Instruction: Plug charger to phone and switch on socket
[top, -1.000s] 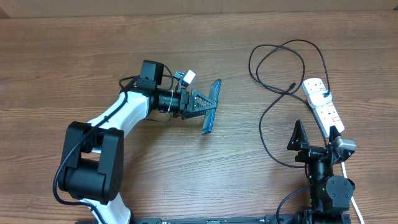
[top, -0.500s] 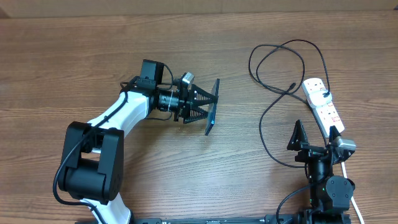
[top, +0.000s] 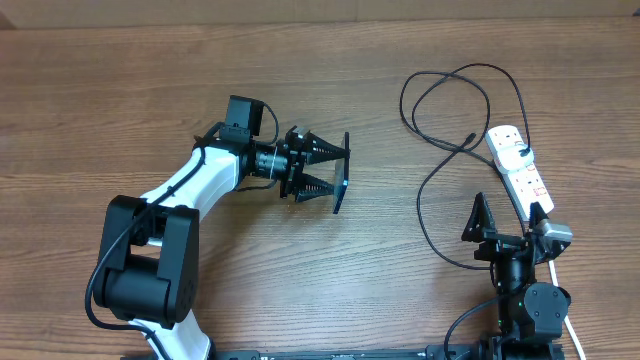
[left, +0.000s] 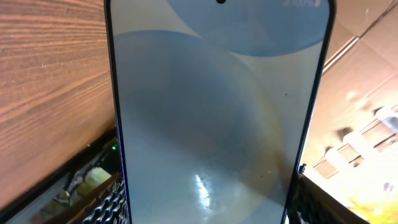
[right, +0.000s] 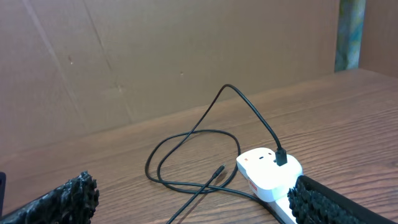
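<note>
white socket (right: 264, 172) holding charger (right: 281, 158) plug, phone (left: 217, 112) in left pincer (top: 337, 172)

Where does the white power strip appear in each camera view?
Overhead: power strip at the right.
Left wrist: not in it; the phone fills the frame.
Right wrist: power strip at bottom, right of centre.
Shared landmark: the charger plug seated in its end.
</note>
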